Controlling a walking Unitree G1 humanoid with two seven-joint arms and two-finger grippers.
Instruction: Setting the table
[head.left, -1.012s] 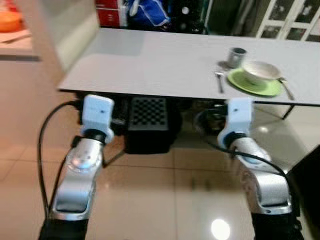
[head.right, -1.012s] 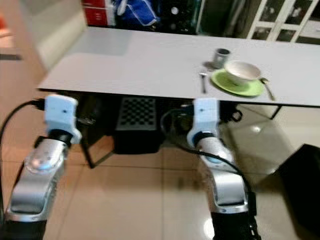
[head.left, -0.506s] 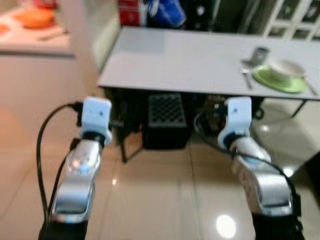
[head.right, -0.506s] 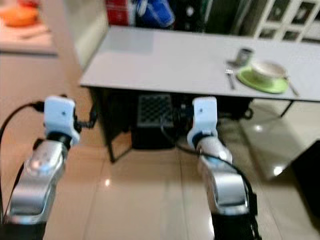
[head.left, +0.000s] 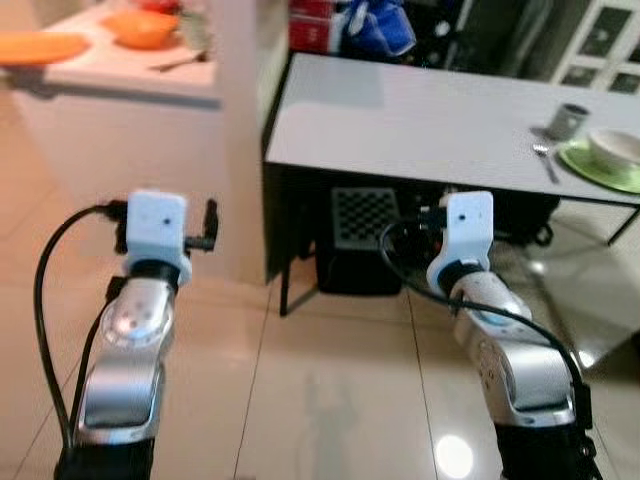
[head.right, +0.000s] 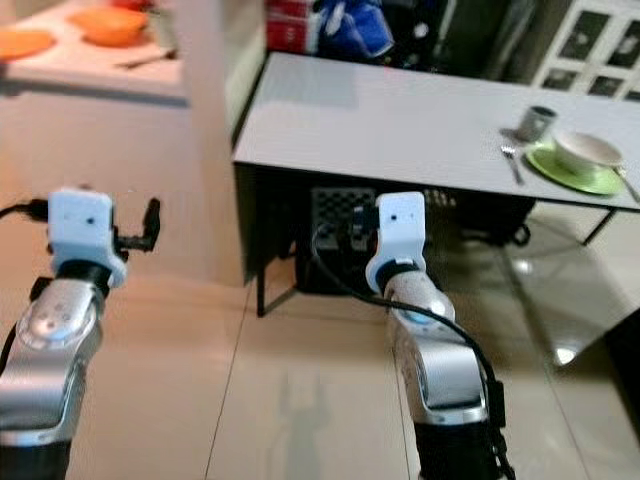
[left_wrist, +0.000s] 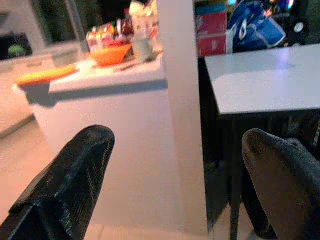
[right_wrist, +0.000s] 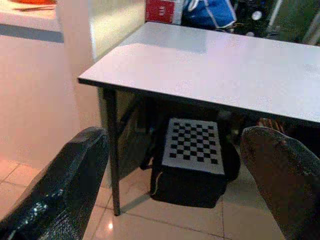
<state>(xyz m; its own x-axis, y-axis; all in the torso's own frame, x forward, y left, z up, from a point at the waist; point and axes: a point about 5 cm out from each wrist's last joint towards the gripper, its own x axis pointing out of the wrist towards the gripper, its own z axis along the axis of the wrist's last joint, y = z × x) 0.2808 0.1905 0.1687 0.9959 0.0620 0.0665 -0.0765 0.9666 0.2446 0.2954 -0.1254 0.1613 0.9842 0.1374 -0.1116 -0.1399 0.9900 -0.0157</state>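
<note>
Table spans upper centre to upper right of the head views: grey top, mostly bare, one place setting near its far right end. Counter at upper left, separate from the table, carrying an orange bowl and an orange plate; some utensil apparently beside the bowl, too small to confirm. Checkered box under the table, centre frame. Both arms raised in the lower half, over floor tiles, well short of either surface. Left gripper: fingers apart, nothing between them, aimed at the counter corner. Right gripper: fingers likewise spread and empty, aimed at the table edge and the box below. Setting itself, upper right: green plate with a white bowl on it, fork just left of the plate, second utensil at the plate's right edge cut off by the frame, grey cup behind the fork. Judged status: one setting looks complete, rest of the table unset. Probably more dishware to fetch from the counter, then carry over and lay out. Nothing in hand yet, so next setting not started.
</note>
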